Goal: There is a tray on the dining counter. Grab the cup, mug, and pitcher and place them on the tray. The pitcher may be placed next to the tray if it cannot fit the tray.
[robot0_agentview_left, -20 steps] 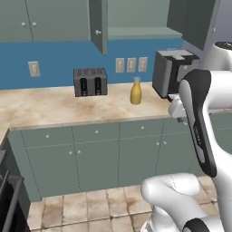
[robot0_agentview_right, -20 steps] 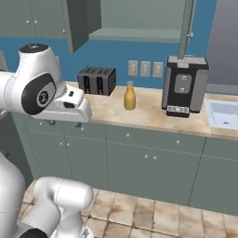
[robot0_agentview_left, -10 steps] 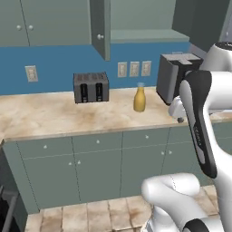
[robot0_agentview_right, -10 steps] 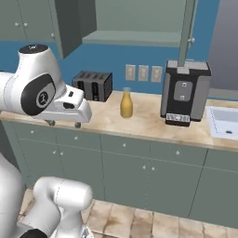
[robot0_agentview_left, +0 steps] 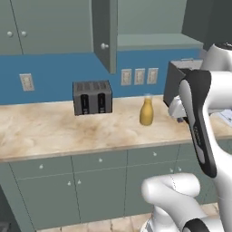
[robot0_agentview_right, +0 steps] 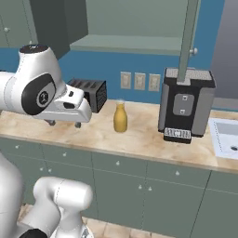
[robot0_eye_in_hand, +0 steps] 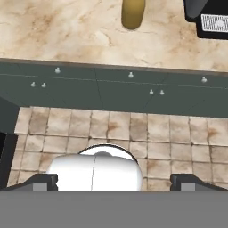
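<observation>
The pitcher (robot0_agentview_left: 146, 111) is an amber bottle-shaped carafe standing upright on the beige kitchen counter (robot0_agentview_left: 50, 131) fronted by knobbed cabinet doors. It also shows in the right base view as the pitcher (robot0_agentview_right: 120, 117) and at the top of the hand view as the pitcher (robot0_eye_in_hand: 132, 13). My gripper (robot0_agentview_right: 64, 123) hangs over the floor in front of the counter, pointing down, well short of the pitcher. Its fingers (robot0_eye_in_hand: 44, 180) stand wide apart, open and holding nothing. The tray, cup, mug and dining counter are out of view.
A black toaster (robot0_agentview_left: 92, 97) stands left of the pitcher and a dark coffee machine (robot0_agentview_right: 186, 107) right of it. A sink (robot0_agentview_right: 225, 135) lies at the far right. An open wall-cabinet door (robot0_agentview_left: 105, 31) juts out above. Tiled floor (robot0_eye_in_hand: 116, 129) lies below the hand.
The whole picture has shifted: the base has driven closer to the counter, so toaster, pitcher and coffee machine appear larger and lower. The gripper stays open.
</observation>
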